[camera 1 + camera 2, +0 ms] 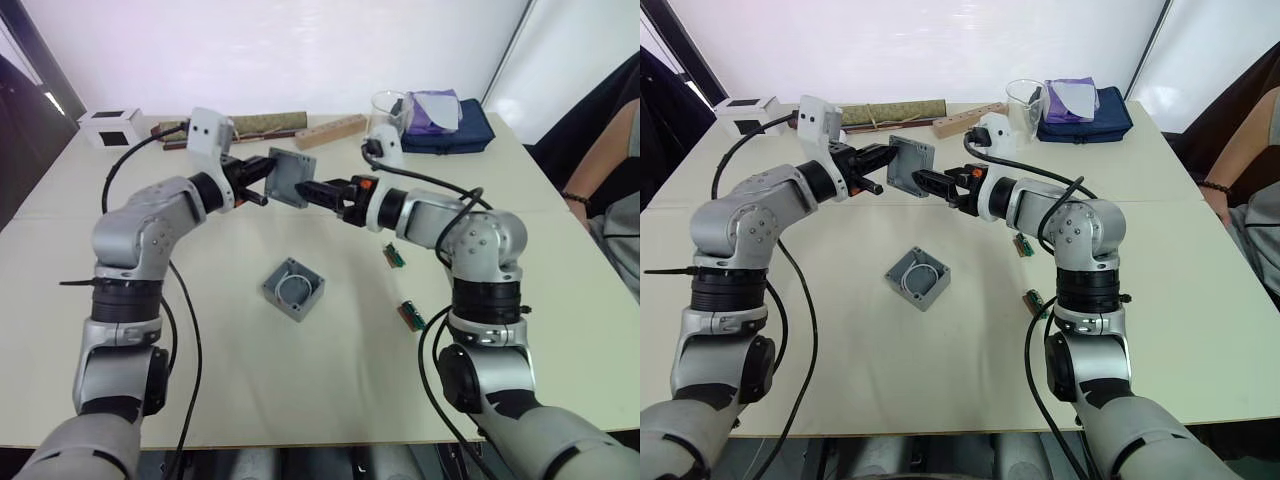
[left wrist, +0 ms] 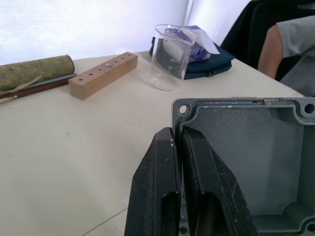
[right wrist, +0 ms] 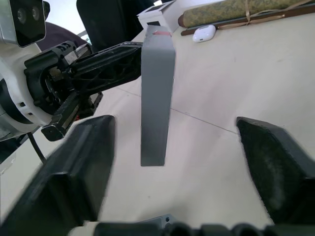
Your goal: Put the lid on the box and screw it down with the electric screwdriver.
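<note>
Both eye views look forward and down from head height over the counter (image 1: 330,400), sharing nearly the whole scene with a slight sideways offset. The left wrist view sits close behind the left end effector (image 2: 178,147), facing the lid's (image 2: 246,157) hollow side. The right wrist view faces the same lid edge-on between wide-apart fingers (image 3: 74,172).
</note>
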{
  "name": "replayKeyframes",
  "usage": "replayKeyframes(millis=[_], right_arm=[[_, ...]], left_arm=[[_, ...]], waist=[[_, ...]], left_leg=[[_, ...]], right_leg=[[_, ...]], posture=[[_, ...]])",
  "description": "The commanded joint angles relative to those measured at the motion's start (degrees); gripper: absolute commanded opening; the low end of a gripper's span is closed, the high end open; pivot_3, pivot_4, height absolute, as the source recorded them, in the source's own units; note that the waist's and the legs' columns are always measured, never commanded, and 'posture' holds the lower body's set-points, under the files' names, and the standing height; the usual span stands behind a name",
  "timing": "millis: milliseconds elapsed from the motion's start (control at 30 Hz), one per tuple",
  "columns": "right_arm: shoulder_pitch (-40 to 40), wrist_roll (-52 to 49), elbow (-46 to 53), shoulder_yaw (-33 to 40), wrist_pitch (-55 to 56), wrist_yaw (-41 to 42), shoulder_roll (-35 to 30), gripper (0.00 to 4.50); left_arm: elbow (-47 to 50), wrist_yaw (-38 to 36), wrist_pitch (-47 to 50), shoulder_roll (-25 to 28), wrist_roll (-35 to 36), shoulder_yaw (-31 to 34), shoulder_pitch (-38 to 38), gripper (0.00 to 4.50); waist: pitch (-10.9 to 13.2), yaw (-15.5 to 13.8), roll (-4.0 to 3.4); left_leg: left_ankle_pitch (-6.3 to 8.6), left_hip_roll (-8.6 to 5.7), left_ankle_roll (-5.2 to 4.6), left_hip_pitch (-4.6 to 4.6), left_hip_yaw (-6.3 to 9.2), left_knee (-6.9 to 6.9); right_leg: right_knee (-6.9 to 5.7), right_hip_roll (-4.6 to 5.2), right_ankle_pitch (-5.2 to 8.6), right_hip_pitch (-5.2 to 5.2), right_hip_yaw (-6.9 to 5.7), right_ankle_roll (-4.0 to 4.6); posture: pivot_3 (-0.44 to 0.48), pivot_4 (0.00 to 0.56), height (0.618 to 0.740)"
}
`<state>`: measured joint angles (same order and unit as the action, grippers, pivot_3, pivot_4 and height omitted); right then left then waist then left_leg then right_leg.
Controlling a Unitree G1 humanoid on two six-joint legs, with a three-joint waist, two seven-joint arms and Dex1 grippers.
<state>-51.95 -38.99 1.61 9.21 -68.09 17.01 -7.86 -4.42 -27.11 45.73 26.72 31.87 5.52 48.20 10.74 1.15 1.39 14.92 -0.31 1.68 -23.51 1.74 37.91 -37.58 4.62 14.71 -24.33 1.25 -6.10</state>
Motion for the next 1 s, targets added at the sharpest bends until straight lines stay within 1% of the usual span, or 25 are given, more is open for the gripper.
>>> replayKeyframes(millis=[33,100,133,167,200,233,433,500,533,633,667,733,800,900,933,967,1000], right_arm=[[-1.08,-0.51,1.41,0.32,0.57,-0.43,0.05,2.42],[-1.0,-0.63,1.46,0.7,0.77,-0.85,0.28,1.61],[-0.93,-0.77,1.6,0.88,0.79,-1.01,0.36,1.08],[-0.84,-0.95,1.8,0.92,0.89,-1.01,0.35,0.71],[-0.78,-1.09,1.94,0.91,0.94,-1.02,0.34,0.43],[-0.72,-1.2,2.04,0.84,0.95,-1.02,0.3,0.31],[-0.46,-1.61,2.85,0.59,1.72,-0.97,0.62,0.31],[-0.08,-1.49,3.25,0.28,2.59,-0.59,0.67,0.31],[0.43,-1.26,3.86,-0.17,3.13,-0.36,0.53,0.31],[2.56,-0.04,6.6,-2.34,5.78,0.76,-0.47,0.31],[3.66,1.32,8.16,-3.93,7.6,1.53,-1.65,0.31],[6.18,4.54,12.02,-6.73,12.25,2.96,-4.27,0.31],[10.11,11.97,17.29,-11.72,21.05,4.73,-9.58,0.31],[16.98,30.01,23.19,-23.27,40.57,7.4,-20.89,0.31],[19.1,35.01,23.83,-26.2,45.88,7.68,-23.82,0.31],[21.17,39.85,24.13,-28.43,50.8,7.08,-26.05,0.31],[23.24,43.7,24.37,-29.89,54.72,6.22,-27.53,0.31]], left_arm=[[1.46,-0.23,-0.31,-0.21,0.95,2.47,2.44,0.0],[1.27,-0.28,-0.3,-0.16,0.65,2.47,2.43,0.0],[1.13,-0.42,-0.35,-0.04,0.46,2.43,2.4,0.0],[1.0,-0.58,-0.46,0.06,0.29,2.37,2.39,0.0],[0.92,-0.69,-0.52,0.12,0.21,2.34,2.39,0.0],[0.79,-0.75,-0.61,0.13,0.14,2.32,2.42,0.0],[1.79,-1.89,-1.16,0.14,0.52,2.15,1.5,0.0],[2.17,-2.81,-1.52,0.33,0.75,2.08,0.88,0.68],[2.12,-3.15,-1.76,0.4,1.02,2.63,0.68,0.93],[2.32,-4.6,-2.01,1.4,2.33,5.17,0.24,2.23],[2.63,-6.35,-0.07,3.01,4.46,6.97,0.07,2.51],[1.93,-10.4,3.42,8.0,8.05,10.84,-0.3,2.51],[-0.1,-12.19,4.53,12.09,8.55,12.6,-1.05,2.51],[-1.12,-13.06,4.8,14.23,8.12,12.64,-2.77,1.68],[-0.85,-13.03,4.93,14.16,8.1,12.42,-3.15,1.33],[-0.27,-13.39,5.11,14.05,8.14,11.98,-3.66,0.81],[0.47,-13.7,5.24,13.79,8.07,11.3,-4.15,0.53]], waist=[[0.0,0.01,0.0],[0.0,0.03,0.0],[0.0,0.07,-0.01],[0.0,0.07,0.0],[0.0,0.04,-0.01],[0.0,0.04,-0.01],[0.0,0.03,-0.01],[0.0,0.03,-0.01],[0.01,0.03,-0.01],[0.01,0.16,-0.01],[0.01,0.2,-0.02],[0.02,0.56,-0.03],[0.02,1.17,-0.03],[0.03,1.05,-0.03],[0.02,1.02,-0.03],[0.02,1.01,-0.02],[0.02,1.07,0.01]], left_leg=[[0.0,0.0,0.0,0.0,0.0,0.0],[0.0,0.0,0.0,0.0,0.01,0.0],[0.0,0.0,0.0,0.0,0.01,0.0],[0.0,0.0,0.0,0.0,0.01,0.0],[0.0,0.0,0.0,0.0,0.01,-0.01],[0.0,0.01,0.0,0.0,0.01,-0.01],[0.0,0.0,0.0,0.0,0.01,-0.01],[0.0,0.0,0.0,0.0,0.01,-0.01],[0.0,0.0,0.0,0.0,0.01,-0.01],[0.0,0.0,0.0,0.0,0.0,-0.02],[0.0,0.01,0.0,0.0,0.0,-0.02],[0.0,0.02,0.0,0.0,0.01,-0.04],[0.0,0.02,0.0,0.0,0.03,-0.09],[0.0,-0.01,0.0,0.0,0.01,-0.12],[0.0,-0.04,0.0,0.0,0.01,-0.12],[0.0,-0.04,0.0,0.02,0.0,-0.11],[0.0,-0.04,0.01,0.02,0.01,-0.1]], right_leg=[[0.0,0.0,0.0,0.0,0.0,0.0],[0.0,0.0,0.0,0.0,0.0,0.0],[0.0,-0.01,0.0,0.0,0.0,0.0],[0.0,-0.01,0.0,0.0,0.0,0.0],[0.0,-0.02,0.0,0.0,0.0,0.0],[0.0,-0.01,0.0,0.0,0.0,0.0],[0.0,-0.01,0.0,0.0,0.0,0.0],[0.01,-0.01,0.0,0.0,0.0,0.0],[0.01,-0.01,0.0,0.0,0.0,0.0],[0.02,-0.01,0.0,0.0,0.0,0.0],[0.02,-0.02,0.0,0.0,0.0,0.0],[0.03,-0.04,0.0,-0.02,0.0,0.0],[0.04,-0.05,0.01,-0.03,0.0,0.0],[0.11,-0.01,0.02,-0.01,-0.01,-0.03],[0.14,0.01,0.02,0.02,-0.02,-0.03],[0.16,0.02,0.02,0.06,-0.02,-0.04],[0.16,0.02,0.02,0.07,-0.03,-0.04]], posture=[[0.0,0.15,0.74],[0.0,0.15,0.74],[0.0,0.15,0.74],[0.0,0.15,0.74],[0.0,0.15,0.74],[0.0,0.15,0.74],[0.0,0.15,0.74],[0.0,0.15,0.74],[0.0,0.15,0.74],[0.0,0.15,0.74],[0.0,0.15,0.74],[0.0,0.15,0.74],[0.0,0.15,0.74],[0.0,0.15,0.74],[0.0,0.15,0.74],[0.0,0.15,0.74],[0.0,0.15,0.74]])
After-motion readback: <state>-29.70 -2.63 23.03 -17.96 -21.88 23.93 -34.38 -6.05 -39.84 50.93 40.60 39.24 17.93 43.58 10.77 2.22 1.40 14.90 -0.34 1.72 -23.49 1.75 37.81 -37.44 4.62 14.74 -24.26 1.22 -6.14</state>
